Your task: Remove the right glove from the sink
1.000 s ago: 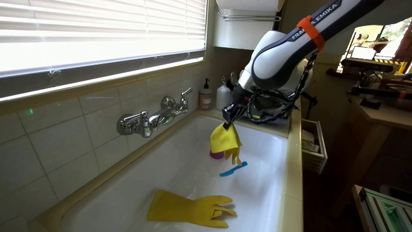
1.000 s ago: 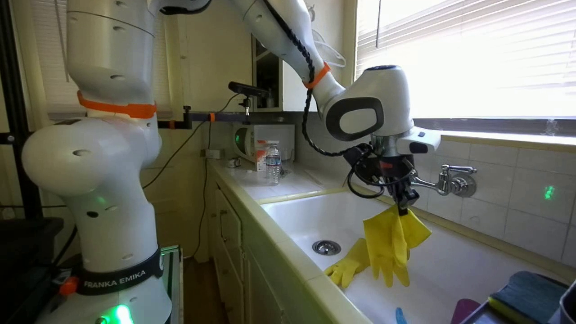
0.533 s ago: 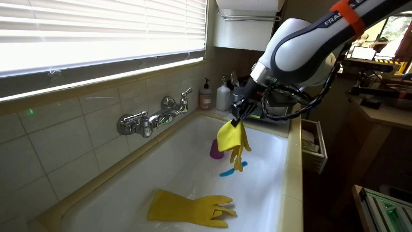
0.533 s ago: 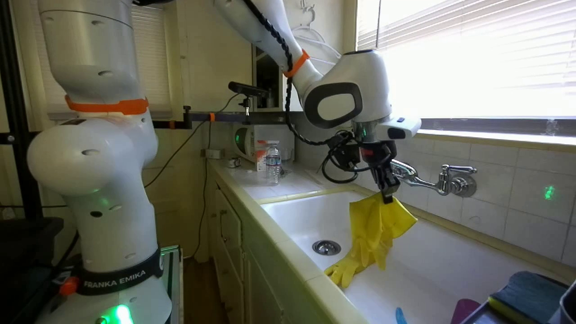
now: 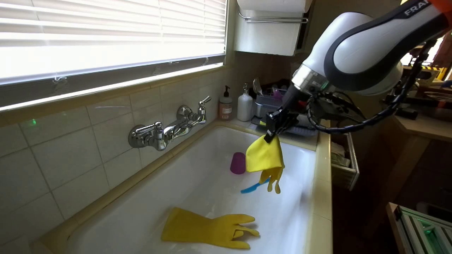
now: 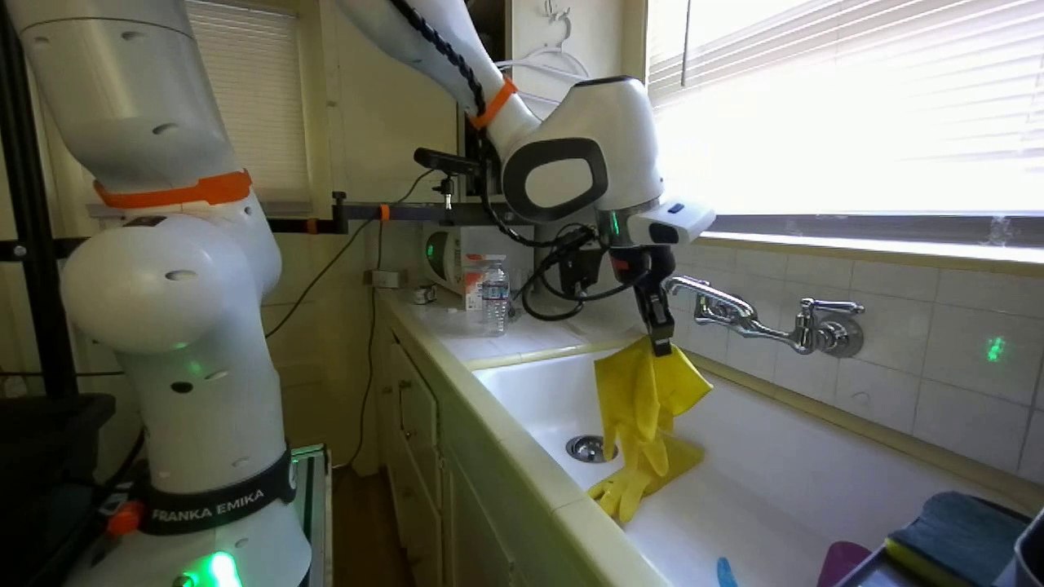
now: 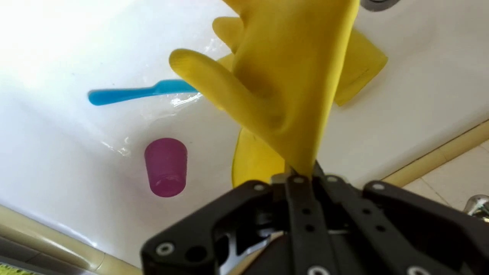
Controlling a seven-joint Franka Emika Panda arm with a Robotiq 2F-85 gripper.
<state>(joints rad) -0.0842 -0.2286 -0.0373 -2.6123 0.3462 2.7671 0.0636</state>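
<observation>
My gripper (image 5: 269, 137) is shut on the cuff of a yellow rubber glove and holds it up over the sink. This held glove (image 5: 265, 155) hangs with its fingers down, and also shows in an exterior view (image 6: 640, 387) and the wrist view (image 7: 294, 76). In the wrist view the gripper (image 7: 305, 170) pinches the glove between its tips. The second yellow glove (image 5: 208, 227) lies flat in the white sink (image 5: 190, 187). It is partly hidden behind the held glove in an exterior view (image 6: 681, 456) and in the wrist view (image 7: 361, 65).
A purple cup (image 5: 238, 163) and a blue knife-like tool (image 5: 250, 188) lie in the sink. A wall faucet (image 5: 176, 130) juts over one long side. Soap bottles (image 5: 225, 106) and a dish rack (image 5: 300, 131) stand at the end. A drain (image 6: 587, 448) shows.
My gripper has carried the held glove across the sink, rightward in an exterior view, leftward in the other view's picture. The purple cup is now uncovered. The lying glove has not moved.
</observation>
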